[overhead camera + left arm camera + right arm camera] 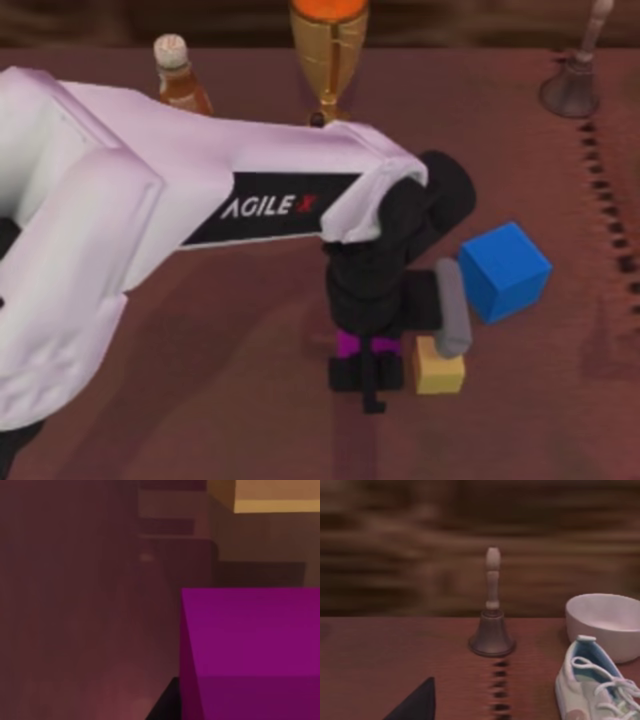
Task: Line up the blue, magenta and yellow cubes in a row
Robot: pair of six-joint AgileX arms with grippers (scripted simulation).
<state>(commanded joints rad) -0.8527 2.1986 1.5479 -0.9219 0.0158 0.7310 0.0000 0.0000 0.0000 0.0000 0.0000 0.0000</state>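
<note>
The left arm reached across the desk [150, 400] from the top view's left, its pincer [367, 368] pointed down over the magenta cube [366, 346] near the desk's centre. Only a strip of that cube showed between the black wrist and the black fingers [352, 374]; the fingers appeared to bracket it on both sides, but whether they were clamped on it or merely around it could not be told. In the left wrist view the magenta cube [250, 652] filled the near field, with the yellow cube [270, 495] beyond it. The yellow cube [439, 368] sat on the desk just to the right of the pincer, close beside the magenta cube. The blue cube [505, 271] stood farther right and toward the back, turned at an angle and apart from the yellow one. A bottle [180, 78], a gold goblet [329, 55] and a bell [574, 78] stood along the desk's far edge. The right arm was out of the top view; its wrist view showed the bell [492, 625], a white bowl [602, 622] and a sneaker [595, 685], with only a dark tip of its pincer in the corner, so its opening could not be told.
</note>
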